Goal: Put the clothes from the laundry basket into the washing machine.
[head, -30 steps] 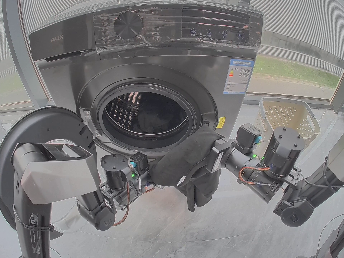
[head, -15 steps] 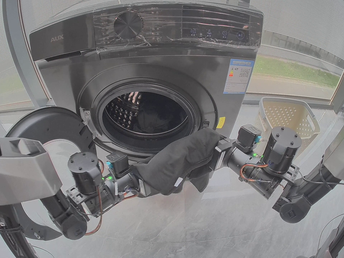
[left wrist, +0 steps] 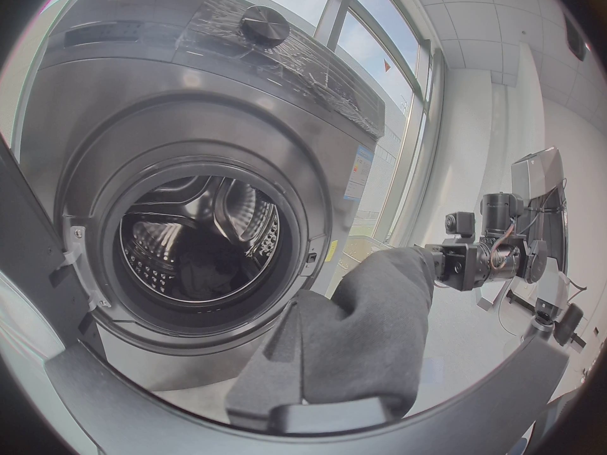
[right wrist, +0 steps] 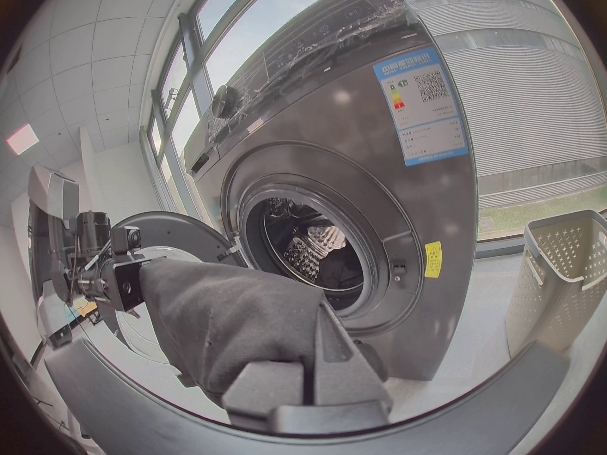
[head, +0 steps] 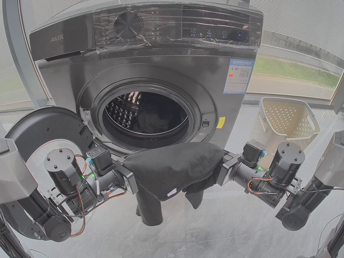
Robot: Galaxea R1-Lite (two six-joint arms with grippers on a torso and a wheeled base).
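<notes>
Looking at a soft, matte black garment [head: 172, 167], hanging baggy in front of the washing machine's [head: 143, 58] round open port, with loose folds drooping toward the glossy floor [head: 233, 226]. Pinched at one end by the left jaws, at the other by the right jaws. Can't make out the dark lump inside the dimpled steel drum [head: 122, 113]. Off to the right, a perforated beige plastic laundry basket [head: 286, 120].

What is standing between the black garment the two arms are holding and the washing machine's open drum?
Nothing visible. The black garment hangs stretched between the left end effector and the right end effector, just in front of and below the drum opening. The door is swung aside to the left, off the path.
</notes>
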